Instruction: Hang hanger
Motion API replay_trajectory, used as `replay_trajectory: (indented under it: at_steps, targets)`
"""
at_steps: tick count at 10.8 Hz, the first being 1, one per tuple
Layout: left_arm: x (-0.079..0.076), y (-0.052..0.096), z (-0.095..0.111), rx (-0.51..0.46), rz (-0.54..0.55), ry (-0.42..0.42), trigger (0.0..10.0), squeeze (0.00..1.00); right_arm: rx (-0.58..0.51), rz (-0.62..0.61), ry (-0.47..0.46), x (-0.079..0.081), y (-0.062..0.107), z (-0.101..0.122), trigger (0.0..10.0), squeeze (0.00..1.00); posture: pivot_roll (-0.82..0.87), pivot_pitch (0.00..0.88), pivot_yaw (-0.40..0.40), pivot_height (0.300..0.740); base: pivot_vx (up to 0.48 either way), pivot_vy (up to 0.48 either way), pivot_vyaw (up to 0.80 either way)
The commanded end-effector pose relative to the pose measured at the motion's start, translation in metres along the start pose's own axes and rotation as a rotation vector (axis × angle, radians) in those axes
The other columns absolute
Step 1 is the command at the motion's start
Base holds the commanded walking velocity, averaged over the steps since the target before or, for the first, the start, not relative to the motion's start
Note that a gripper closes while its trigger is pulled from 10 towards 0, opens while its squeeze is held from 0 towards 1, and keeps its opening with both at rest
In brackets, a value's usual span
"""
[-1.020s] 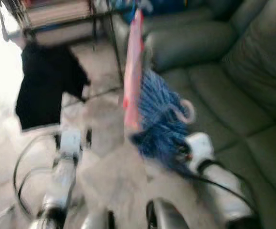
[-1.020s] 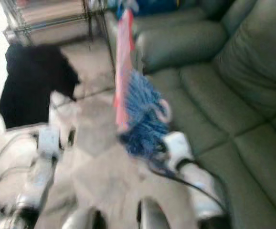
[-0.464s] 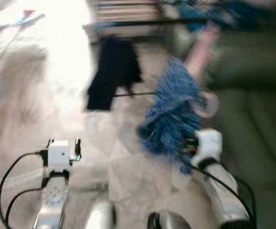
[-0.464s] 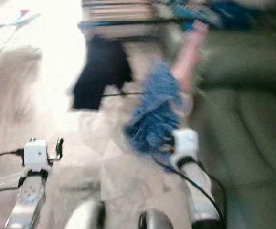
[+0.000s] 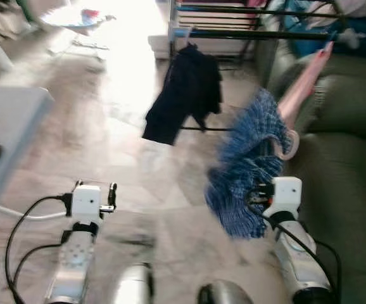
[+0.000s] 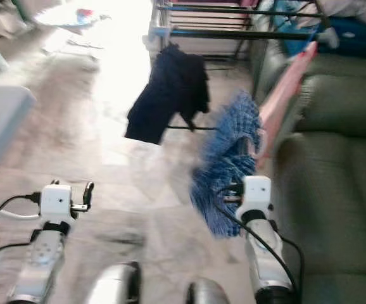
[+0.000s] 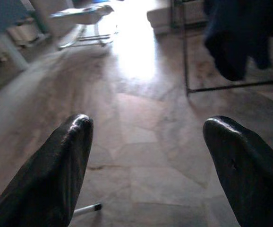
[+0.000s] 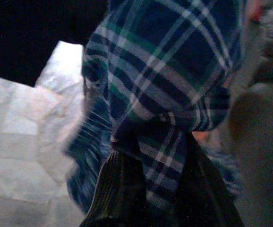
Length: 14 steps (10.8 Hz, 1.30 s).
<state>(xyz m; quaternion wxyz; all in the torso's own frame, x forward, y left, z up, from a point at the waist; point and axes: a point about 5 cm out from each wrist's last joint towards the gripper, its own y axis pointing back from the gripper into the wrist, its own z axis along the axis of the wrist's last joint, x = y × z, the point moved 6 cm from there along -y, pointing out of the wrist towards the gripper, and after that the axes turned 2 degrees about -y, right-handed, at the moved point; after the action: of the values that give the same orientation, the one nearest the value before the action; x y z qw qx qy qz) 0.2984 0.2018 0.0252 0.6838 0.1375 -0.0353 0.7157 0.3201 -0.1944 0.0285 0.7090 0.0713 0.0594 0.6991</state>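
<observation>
Nearest in, the left claw (image 7: 146,156) hangs released over bare floor (image 7: 141,142), fingers (image 7: 56,175) spread wide, gripping nothing. The right claw (image 8: 148,189) is clenched on the blue plaid shirt (image 5: 246,171), bunched on its pink hanger (image 5: 300,98), held up just beside the green sofa (image 5: 347,158). And the whole picture has swung round: half a second ago the rack sat off at the top edge in a blur, now the drying rack (image 5: 233,35) stands squarely ahead, a black garment (image 5: 186,92) already hung on it. That reads as the robot lining up; hanger still well apart from the rail, hanging not yet done.
</observation>
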Motion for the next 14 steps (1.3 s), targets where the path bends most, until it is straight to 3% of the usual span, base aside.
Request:
replay_trajectory:
  at_steps: [1,5,6,7,11,14]
  targets:
    - [-0.002,-0.002,0.006,-0.016,-0.012,0.004,10.0,0.0,-0.013,-0.033,-0.009,-0.007,-0.002,0.005,10.0,0.0,-0.02,0.123,-0.039,0.74,0.0,0.0,0.0]
    - [-0.006,-0.007,0.01,-0.023,-0.036,0.017,10.0,0.0,-0.03,-0.018,-0.002,-0.003,-0.007,0.009,10.0,0.0,-0.03,0.119,-0.043,0.74,0.325,0.0,0.0]
    - [-0.005,-0.009,0.01,-0.023,-0.03,0.019,10.0,0.0,-0.045,0.064,-0.004,0.011,-0.008,0.013,10.0,0.0,-0.03,0.115,-0.042,0.74,0.326,0.352,0.0]
    - [-0.003,-0.01,0.01,-0.02,-0.027,0.013,10.0,0.0,-0.049,0.076,0.0,0.015,-0.009,0.015,10.0,0.0,-0.03,0.113,-0.041,0.74,0.307,0.371,0.0]
    - [-0.004,-0.011,0.01,-0.013,-0.046,0.018,10.0,0.0,-0.051,0.053,0.002,0.012,-0.013,0.015,10.0,0.0,-0.03,0.115,-0.035,0.74,0.316,0.361,0.0]
    - [-0.009,-0.012,0.012,-0.024,-0.067,0.025,10.0,0.0,-0.059,0.039,0.004,0.009,-0.015,0.017,10.0,0.0,-0.03,0.115,-0.035,0.74,0.469,0.0,0.0]
